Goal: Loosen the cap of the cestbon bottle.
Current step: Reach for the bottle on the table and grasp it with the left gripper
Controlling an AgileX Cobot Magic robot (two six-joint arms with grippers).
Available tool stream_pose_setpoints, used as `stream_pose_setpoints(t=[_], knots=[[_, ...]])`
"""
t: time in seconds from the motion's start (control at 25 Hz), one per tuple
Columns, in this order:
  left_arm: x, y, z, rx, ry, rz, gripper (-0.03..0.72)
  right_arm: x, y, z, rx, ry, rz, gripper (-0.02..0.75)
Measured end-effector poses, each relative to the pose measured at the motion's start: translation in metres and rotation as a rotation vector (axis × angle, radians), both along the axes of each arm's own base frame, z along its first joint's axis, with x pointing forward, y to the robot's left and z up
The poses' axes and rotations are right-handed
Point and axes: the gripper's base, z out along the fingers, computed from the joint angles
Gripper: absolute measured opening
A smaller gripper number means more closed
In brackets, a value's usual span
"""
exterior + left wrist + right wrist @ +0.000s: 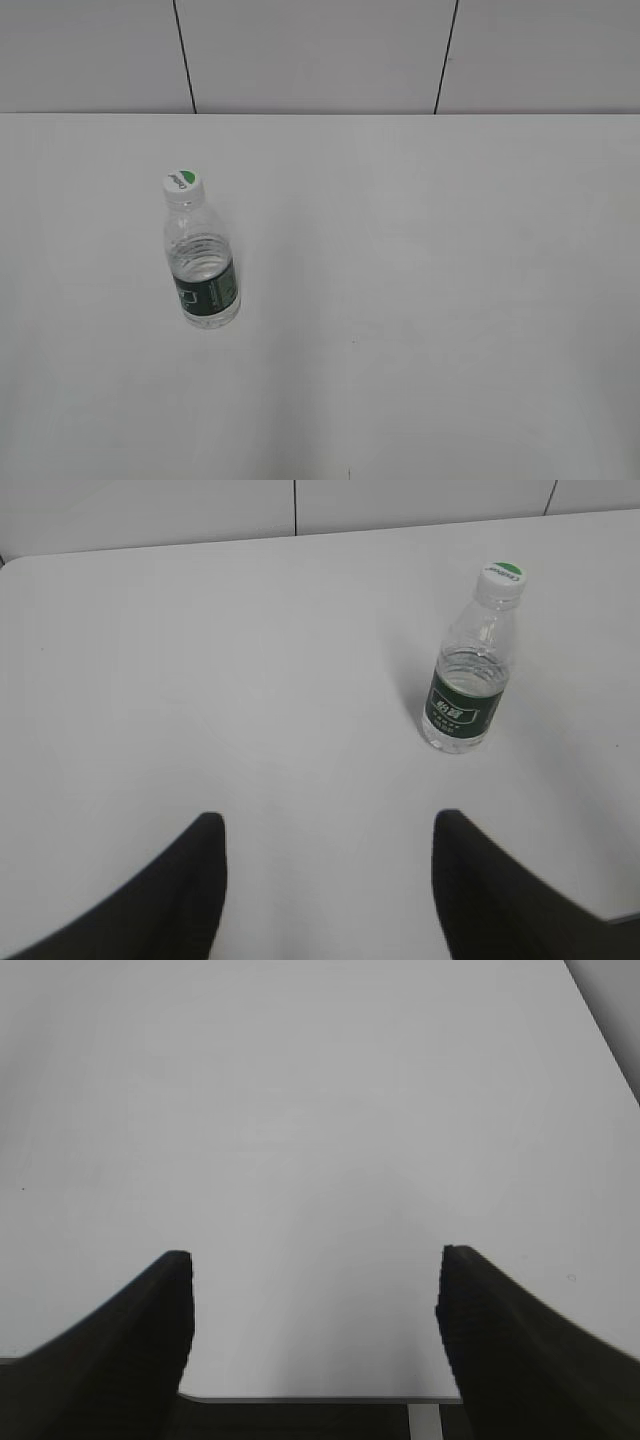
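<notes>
The cestbon bottle (203,265) stands upright on the white table, left of the middle in the exterior view. It is clear and ribbed with a dark green label band. Its white cap (184,184) with a green half-moon mark sits on top. The bottle (466,685) and cap (501,577) also show in the left wrist view, ahead and to the right of my left gripper (327,825), which is open and empty. My right gripper (312,1260) is open and empty over bare table; the bottle is out of its view. Neither gripper shows in the exterior view.
The white table (420,300) runs back to a grey panelled wall (320,50). The table's near edge (320,1398) shows just below my right gripper, and its right edge runs along the upper right of the right wrist view.
</notes>
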Motion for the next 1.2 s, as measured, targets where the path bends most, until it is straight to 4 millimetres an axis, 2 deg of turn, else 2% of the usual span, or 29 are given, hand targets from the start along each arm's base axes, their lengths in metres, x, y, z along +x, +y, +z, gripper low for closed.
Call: stream_pose_setpoints(t=[0.72,0.84,1.04,1.2], knots=[[-0.001,-0.001,0.004,-0.013,-0.023,-0.007,0.402,0.000,0.000,0.000,0.000,0.000,0.000,0.584],[-0.001,-0.001,0.011,-0.018,-0.081,-0.005,0.402,0.000,0.000,0.000,0.000,0.000,0.000,0.584],[0.008,0.000,0.024,-0.023,-0.289,0.012,0.402,0.000,0.000,0.000,0.000,0.000,0.000,0.584],[0.024,0.001,0.019,-0.012,-0.445,0.027,0.402,0.000,0.000,0.000,0.000,0.000,0.000,0.584]])
